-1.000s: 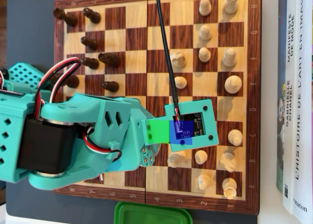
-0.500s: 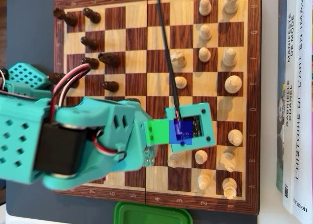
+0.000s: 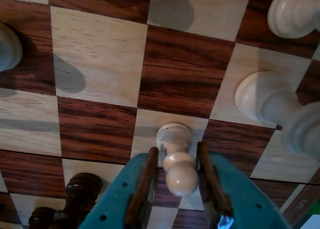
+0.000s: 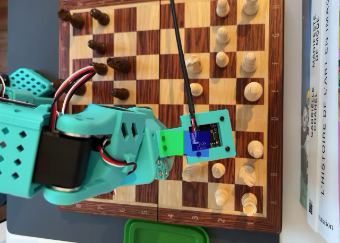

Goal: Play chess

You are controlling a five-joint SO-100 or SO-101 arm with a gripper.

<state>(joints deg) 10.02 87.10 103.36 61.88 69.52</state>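
In the wrist view a white pawn [image 3: 176, 159] stands on a light square of the chessboard [image 3: 100, 64]. My gripper [image 3: 177, 150] brackets it closely. The right finger [image 3: 207, 174] touches the pawn's head, and a thin dark gap shows beside the left finger [image 3: 145, 184]. In the overhead view the teal arm [image 4: 95, 153] reaches from the left over the board [image 4: 159, 94], and its wrist camera module [image 4: 210, 136] covers the jaws and the pawn. White pieces [image 4: 222, 59] stand on the right side and dark pieces [image 4: 118, 64] on the left.
A dark piece [image 3: 80, 199] stands close at the gripper's left and a tall white piece [image 3: 272, 101] at its right. White pieces [image 4: 191, 172] sit just below the camera module. Books [image 4: 321, 105] line the right edge, and a green container [image 4: 164, 232] lies below the board.
The arm's rear body shifted to the right half a second ago and has come partly back. The gripper end stays over nearly the same square.
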